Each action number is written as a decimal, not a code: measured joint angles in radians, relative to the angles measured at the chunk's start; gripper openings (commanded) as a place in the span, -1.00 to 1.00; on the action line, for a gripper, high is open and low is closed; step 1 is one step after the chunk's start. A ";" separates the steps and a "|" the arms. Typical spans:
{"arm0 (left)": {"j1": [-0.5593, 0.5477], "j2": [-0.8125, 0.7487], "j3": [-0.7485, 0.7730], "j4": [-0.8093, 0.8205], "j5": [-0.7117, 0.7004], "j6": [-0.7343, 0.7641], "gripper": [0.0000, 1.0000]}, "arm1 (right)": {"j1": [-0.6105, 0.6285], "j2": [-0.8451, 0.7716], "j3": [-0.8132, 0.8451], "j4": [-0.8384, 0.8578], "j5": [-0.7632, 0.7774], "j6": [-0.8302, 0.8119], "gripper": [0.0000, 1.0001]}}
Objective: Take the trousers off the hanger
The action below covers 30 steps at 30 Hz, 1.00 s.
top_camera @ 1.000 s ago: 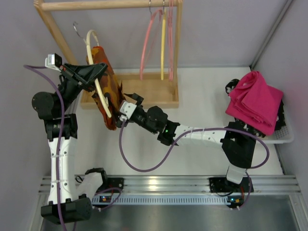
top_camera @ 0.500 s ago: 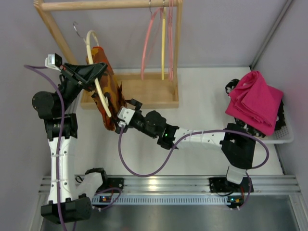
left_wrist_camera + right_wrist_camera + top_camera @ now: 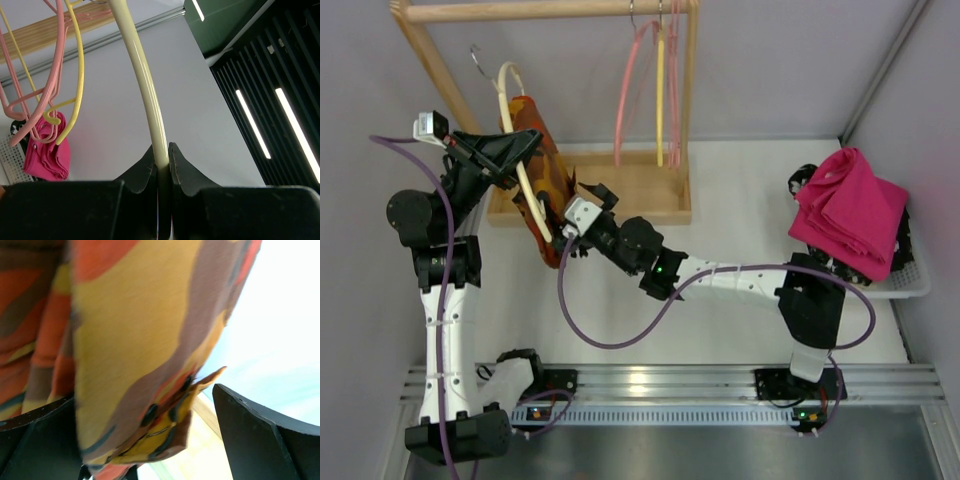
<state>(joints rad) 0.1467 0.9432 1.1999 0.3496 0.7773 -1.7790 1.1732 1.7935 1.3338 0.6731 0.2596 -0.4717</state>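
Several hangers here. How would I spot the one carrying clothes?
Find the wooden rack at the back. Near its left post, the left gripper pinches a cream hanger draped with orange camouflage trousers. The pink hangers and yellow hanger on the rail hang bare.

No text, label, brand or number can be read in any view. The trousers [image 3: 135, 330] show only patches of colour up close (blurred at that), and the white block [image 3: 428, 126] on the left arm's wrist is too small to make out any print.
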 measured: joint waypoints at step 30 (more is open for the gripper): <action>-0.004 0.000 0.000 0.002 -0.024 -0.001 -1.00 | -0.007 0.001 0.153 0.103 0.006 -0.063 -0.79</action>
<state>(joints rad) 0.1429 0.9432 1.1999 0.3519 0.7532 -1.7798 1.1660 1.7947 1.4872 0.7761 0.2661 -0.5350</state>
